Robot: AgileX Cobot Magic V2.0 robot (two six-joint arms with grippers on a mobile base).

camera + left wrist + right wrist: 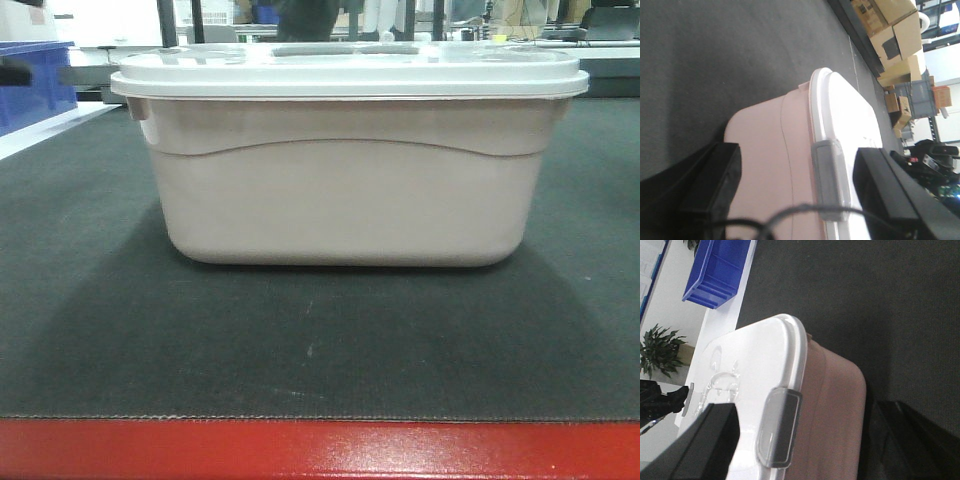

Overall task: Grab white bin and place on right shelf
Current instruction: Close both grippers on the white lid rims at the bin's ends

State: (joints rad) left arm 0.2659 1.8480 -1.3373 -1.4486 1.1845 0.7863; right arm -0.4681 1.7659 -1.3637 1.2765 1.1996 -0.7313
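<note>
The white bin (340,190) is shown upright on the dark mat (300,350) of the bench, midway along its width and set back from the red front edge (320,450). Its flat lid (350,72) is seated on the rim. A blue bin (35,85) is seen near the far left corner, well apart. In the left wrist view, the left gripper (797,152) is seen released, with its jaws spread wide. One end of the bin and its grey latch (830,180) are framed between the two fingers (710,185). Contact cannot be judged. In the right wrist view, the right gripper (805,407) is likewise released at the opposite end. One finger is seen towards the lid, the other towards the mat.
</note>
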